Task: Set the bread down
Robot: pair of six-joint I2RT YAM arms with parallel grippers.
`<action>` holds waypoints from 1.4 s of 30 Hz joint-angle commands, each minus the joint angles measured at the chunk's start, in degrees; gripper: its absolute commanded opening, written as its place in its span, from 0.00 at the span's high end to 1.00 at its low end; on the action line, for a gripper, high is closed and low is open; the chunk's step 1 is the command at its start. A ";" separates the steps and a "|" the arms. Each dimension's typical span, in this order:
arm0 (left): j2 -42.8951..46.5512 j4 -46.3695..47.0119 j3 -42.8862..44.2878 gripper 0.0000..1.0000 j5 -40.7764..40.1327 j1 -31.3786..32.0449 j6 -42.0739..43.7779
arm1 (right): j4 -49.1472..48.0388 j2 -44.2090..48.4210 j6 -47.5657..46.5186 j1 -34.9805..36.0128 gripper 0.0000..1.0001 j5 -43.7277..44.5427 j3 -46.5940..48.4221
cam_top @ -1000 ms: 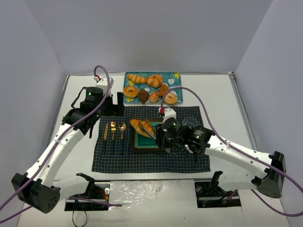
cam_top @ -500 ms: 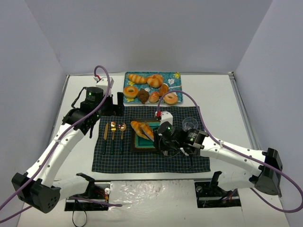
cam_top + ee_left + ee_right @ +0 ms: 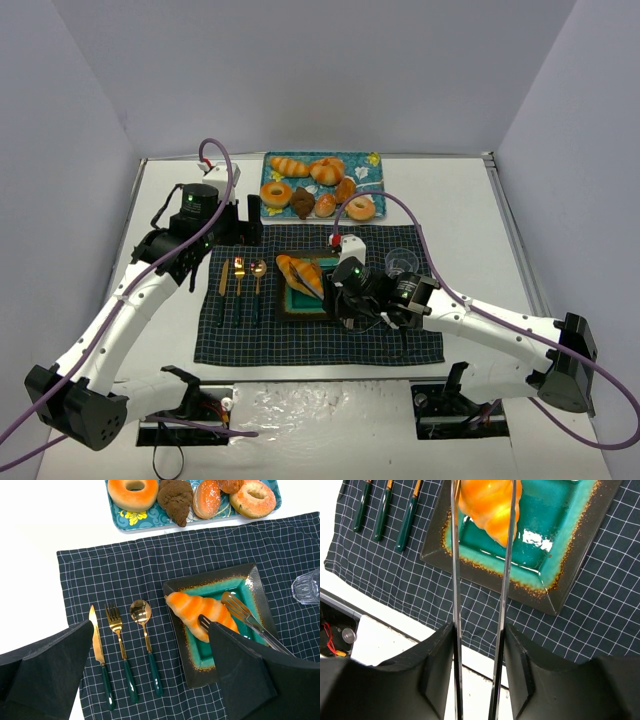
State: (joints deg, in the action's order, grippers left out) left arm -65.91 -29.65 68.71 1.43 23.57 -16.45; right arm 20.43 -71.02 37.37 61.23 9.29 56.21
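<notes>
Right pincer (image 3: 479, 647) pinches steel tongs (image 3: 456, 570) astride an orange bread roll (image 3: 487, 505), apparently lying at the teal square plate's (image 3: 540, 587) ten o'clock; left pincer (image 3: 150, 635) spread.

Location type: robotics lab test cell. Indicators:
1. The white table (image 3: 470, 200) that I am bolted to is boxed in on three sides by plain, bare walls (image 3: 320, 70).
2. Purple cables (image 3: 212, 142) hang loose above it.
3. Open wiring (image 3: 205, 405) sits at the table's near edge.
4. A placemat (image 3: 300, 340), cutlery (image 3: 240, 285) and a bread tray (image 3: 368, 160), set from mid-table to the far edge, form a staged dining layout.
</notes>
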 commanded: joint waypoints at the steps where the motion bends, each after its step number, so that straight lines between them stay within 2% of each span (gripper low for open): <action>1: 0.17 3.46 0.90 0.03 -0.46 0.42 1.24 | -2.31 1.77 0.78 0.47 0.60 2.84 0.75; 11: 0.17 3.46 0.90 0.03 -0.55 0.49 1.24 | -0.86 3.41 1.48 0.73 0.58 4.30 1.51; 22: 0.17 3.44 0.90 0.03 -0.64 0.52 1.24 | 1.55 1.10 -2.29 -0.86 0.54 10.23 8.48; 33: 0.17 3.37 0.90 0.03 -0.90 0.77 1.24 | 0.40 -5.34 -9.89 -15.30 0.53 8.09 16.44; 42: 0.16 3.28 0.90 0.03 -0.90 0.95 1.33 | -2.42 -14.54 -13.30 -24.28 0.54 4.91 22.66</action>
State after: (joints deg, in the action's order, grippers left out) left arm -66.02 -29.67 68.71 1.19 24.06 -16.03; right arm 22.29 -82.74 26.50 40.11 15.09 74.64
